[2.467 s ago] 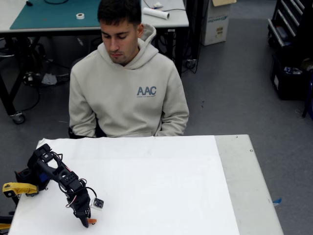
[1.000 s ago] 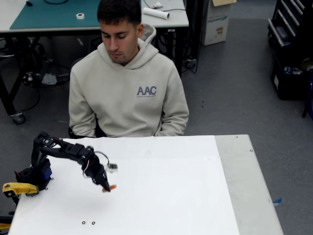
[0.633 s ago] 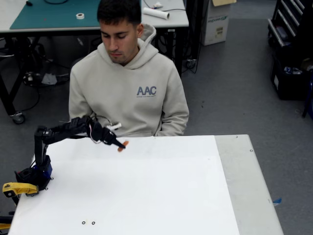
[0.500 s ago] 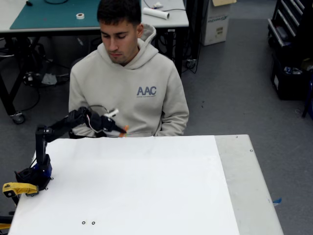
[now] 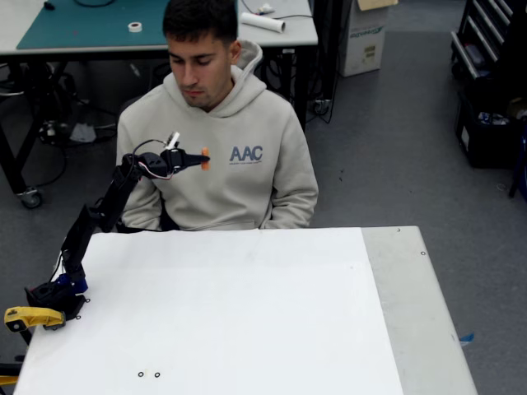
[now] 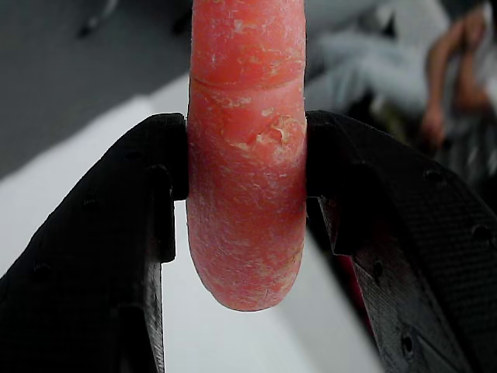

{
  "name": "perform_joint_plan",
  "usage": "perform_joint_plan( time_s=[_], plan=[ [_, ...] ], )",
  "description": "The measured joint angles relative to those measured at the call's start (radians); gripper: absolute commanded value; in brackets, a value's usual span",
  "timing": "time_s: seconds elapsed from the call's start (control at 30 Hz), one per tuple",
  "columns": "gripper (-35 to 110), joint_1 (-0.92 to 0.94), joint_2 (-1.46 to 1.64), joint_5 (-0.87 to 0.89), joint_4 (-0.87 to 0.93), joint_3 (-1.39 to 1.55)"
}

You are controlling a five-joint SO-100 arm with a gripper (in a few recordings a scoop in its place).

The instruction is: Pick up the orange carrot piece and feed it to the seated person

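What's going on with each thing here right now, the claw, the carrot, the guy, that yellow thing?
Claw: shut on the carrot piece, raised at chest height.
Carrot piece: pinched between both fingers, off the table.
Seated person: sitting, looking down.
Yellow clamp: beside the arm's base.

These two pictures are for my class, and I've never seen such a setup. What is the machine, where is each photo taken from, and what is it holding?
The machine is a small black robot arm clamped at the edge of a white-topped table. One picture comes from a fixed camera looking down at the table and the seated person in a beige hoodie. The other comes from a camera on the arm's wrist. Its jaws are closed on a small orange carrot piece, raised in front of the person's chest. A yellow plastic clamp sits by the arm's base.
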Motion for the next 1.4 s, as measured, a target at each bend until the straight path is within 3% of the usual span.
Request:
perform_joint_plan(
  time_s=[0.3, 0.57, 0.93, 1.4],
  plan=[
    [-3, -0.124, -0.100, -0.367, -0.014, -0.092],
    [-3, -0.218, -0.149, -0.568, -0.350, -0.107],
    [-3, -0.242, -0.348, -0.658, -0.785, -0.107],
    [-3, -0.241, -0.383, -0.658, -0.890, -0.107]
  ],
)
